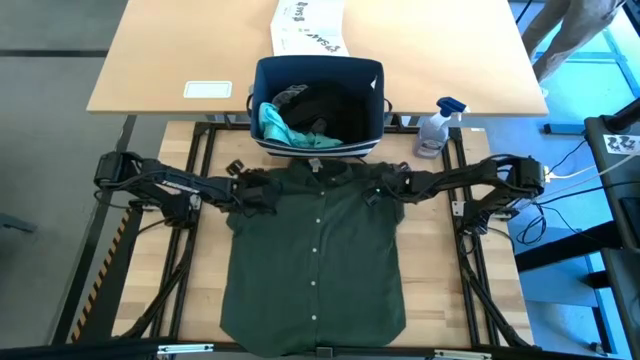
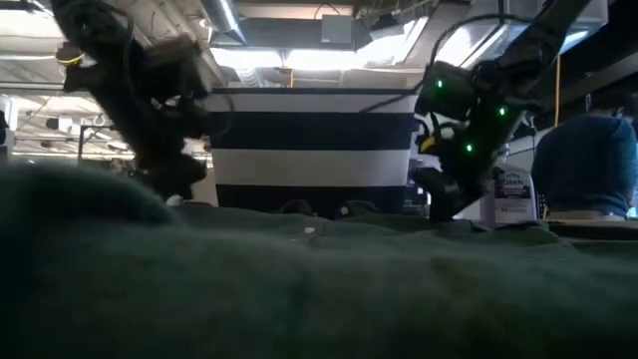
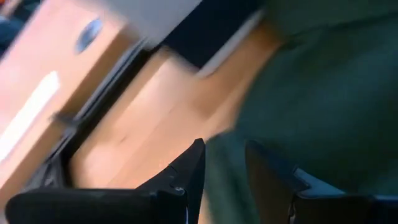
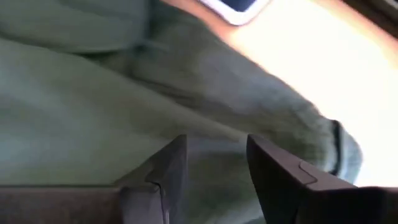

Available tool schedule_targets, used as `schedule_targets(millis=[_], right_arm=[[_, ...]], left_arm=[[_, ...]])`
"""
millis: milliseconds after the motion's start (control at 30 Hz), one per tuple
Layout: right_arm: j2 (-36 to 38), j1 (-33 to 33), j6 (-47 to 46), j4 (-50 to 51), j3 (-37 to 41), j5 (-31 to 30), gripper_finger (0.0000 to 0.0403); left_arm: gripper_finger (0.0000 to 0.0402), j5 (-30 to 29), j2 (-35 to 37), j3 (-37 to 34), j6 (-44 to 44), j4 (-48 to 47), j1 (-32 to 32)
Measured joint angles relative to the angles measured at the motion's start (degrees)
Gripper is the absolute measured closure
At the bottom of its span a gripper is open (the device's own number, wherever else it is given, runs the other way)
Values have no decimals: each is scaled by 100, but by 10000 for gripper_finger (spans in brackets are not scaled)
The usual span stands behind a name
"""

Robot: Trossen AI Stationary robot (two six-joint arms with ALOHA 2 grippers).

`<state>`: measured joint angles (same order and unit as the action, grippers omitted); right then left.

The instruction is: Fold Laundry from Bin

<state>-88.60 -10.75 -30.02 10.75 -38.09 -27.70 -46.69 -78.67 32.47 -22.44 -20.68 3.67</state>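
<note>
Olive-green shirt (image 1: 315,260), buttoned down the front, lies spread flat on your bench (image 1: 200,290), collar toward the bin (image 1: 320,112). Your left pincer (image 1: 252,190) sits at the shirt's left shoulder; its wrist view shows green cloth in the gap between parted fingers (image 3: 186,171), though you cannot tell whether they grip it. Your right pincer (image 1: 385,186) sits at the right shoulder, fingers (image 4: 171,165) likewise parted over the cloth, grip unclear. Just beyond the collar, the navy bin holds a teal piece (image 1: 280,125) and a black garment (image 1: 325,105). A spray bottle (image 1: 437,127) stands beside the bin.
</note>
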Motion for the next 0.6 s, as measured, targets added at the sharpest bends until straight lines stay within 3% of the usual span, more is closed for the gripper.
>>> schedule_targets(millis=[167,267,433,600], right_arm=[[13,315,29,-476,-28,97,236],[-209,378,29,-745,-28,-109,236],[-778,287,22,-884,-28,-152,236],[-1097,92,11,-871,-56,-943,236]], left_arm=[[292,1280,-2,59,643,768,-118],[292,1679,-94,-199,660,1211,81],[292,1566,-318,-770,485,1495,624],[292,557,-448,-1136,31,1599,1179]])
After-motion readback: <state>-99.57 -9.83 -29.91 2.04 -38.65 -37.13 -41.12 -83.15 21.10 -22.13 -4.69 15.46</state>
